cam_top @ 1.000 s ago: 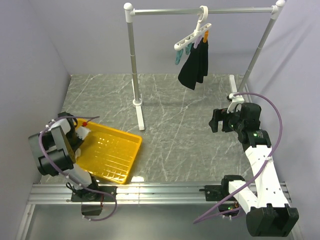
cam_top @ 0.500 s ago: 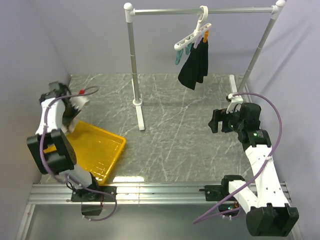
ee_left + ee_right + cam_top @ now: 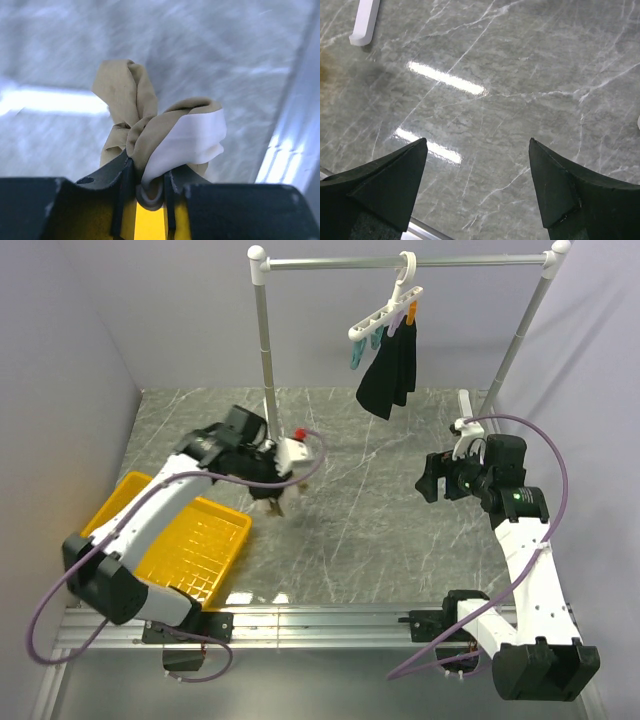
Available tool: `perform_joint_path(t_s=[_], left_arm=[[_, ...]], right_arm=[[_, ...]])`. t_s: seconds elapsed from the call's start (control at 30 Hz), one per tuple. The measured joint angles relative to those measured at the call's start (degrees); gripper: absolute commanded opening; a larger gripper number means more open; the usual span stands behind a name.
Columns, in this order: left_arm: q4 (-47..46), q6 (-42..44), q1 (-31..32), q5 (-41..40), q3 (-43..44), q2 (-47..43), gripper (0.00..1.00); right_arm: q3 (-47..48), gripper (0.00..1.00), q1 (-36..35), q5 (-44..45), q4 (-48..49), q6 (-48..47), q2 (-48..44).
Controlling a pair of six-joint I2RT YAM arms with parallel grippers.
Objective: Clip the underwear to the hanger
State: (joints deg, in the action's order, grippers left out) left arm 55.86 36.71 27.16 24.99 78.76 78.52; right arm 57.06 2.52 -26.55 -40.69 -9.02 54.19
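Lab test cell: bare walls (image 3: 180, 310), aluminium mounting rail (image 3: 320, 624).

Top view: bright, even overhead light. Shadows on the table (image 3: 400, 530) are soft and faint, and focus is sharp except on the motion-blurred left gripper and underwear.

Left wrist view: the table behind is smeared by motion blur, with the rack's white foot crossing it. The underwear (image 3: 145, 130) is reasonably sharp. The left hand (image 3: 150, 175) is close and dark.

Right wrist view: crisp, with two elongated glare streaks on the table. The right hand (image 3: 477, 142) is unlit and near-black.

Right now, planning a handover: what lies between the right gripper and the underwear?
Only bare table, top view, from right gripper to underwear in left gripper.
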Motion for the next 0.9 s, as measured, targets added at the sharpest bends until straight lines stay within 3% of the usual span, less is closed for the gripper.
perform_joint_path(t_s=[0.13,0.2,0.23,0.3,0.43,0.5,0.73,0.9], left_arm=[[-1.9,-3.7,7.6,4.9,0.8,7.3,0.07],[-2.3,-5.2,9.6,7.7,2.7,12.5,0.21],[-2.7,-6.6,10.2,9.0,3.8,15.3,0.38],[-4.2,-9.3,10.8,10.1,5.8,19.7,0.54],[-8.4,-15.2,11.2,10.3,7.4,23.4,0.60],[-10.1,-16.3,11.4,10.2,7.0,22.8,0.74],[-11.8,-14.5,12.5,5.3,-1.8,14.3,0.73],[-11.6,-12.0,12.6,0.5,-5.1,15.6,0.68]], right_arm=[[0.3,0.88,0.0,-0.2,-2.1,-1.4,0.2],[0.3,0.88,0.0,-0.3,-3.1,-2.1,0.5],[0.3,0.88,0.0,-0.3,-3.6,-2.5,0.7],[0.3,0.87,0.0,-0.4,-4.4,-3.0,1.5],[0.3,0.87,0.0,-0.3,-5.3,-4.1,3.4],[0.3,0.86,0.0,-0.3,-5.6,-4.5,4.2],[0.3,0.81,0.0,-2.3,-5.7,-5.7,5.7],[0.0,0.69,-2.9,-3.2,-4.9,-5.8,9.4]])
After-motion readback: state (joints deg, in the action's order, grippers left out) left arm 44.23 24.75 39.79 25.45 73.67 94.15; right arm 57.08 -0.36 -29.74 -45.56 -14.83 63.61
